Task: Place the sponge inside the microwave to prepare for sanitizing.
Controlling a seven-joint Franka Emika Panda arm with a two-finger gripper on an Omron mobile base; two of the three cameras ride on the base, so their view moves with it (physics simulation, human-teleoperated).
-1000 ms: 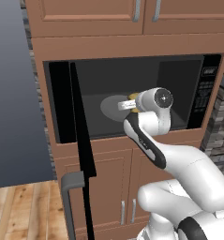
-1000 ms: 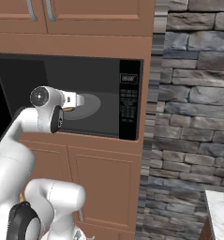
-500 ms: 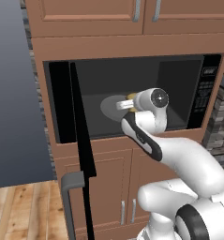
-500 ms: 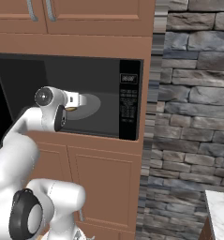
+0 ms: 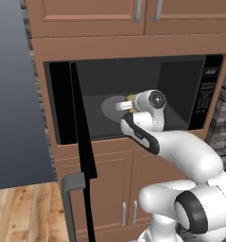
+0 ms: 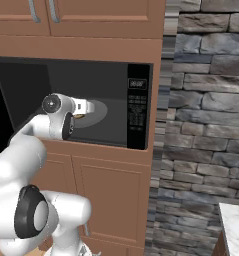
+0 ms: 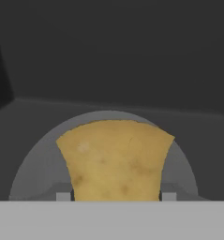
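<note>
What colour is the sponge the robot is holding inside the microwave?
The sponge is yellowish-tan with darker brown blotches. The hand view shows it best.

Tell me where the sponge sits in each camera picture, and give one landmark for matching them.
Left base view: the sponge is a yellow sliver at picture centre, just left of the white hand, over the turntable plate.
Right base view: a tan sliver left of centre, under the hand.
Hand view: the sponge stands large at bottom centre, between the fingers.
Shared landmark: the round grey turntable plate.
</note>
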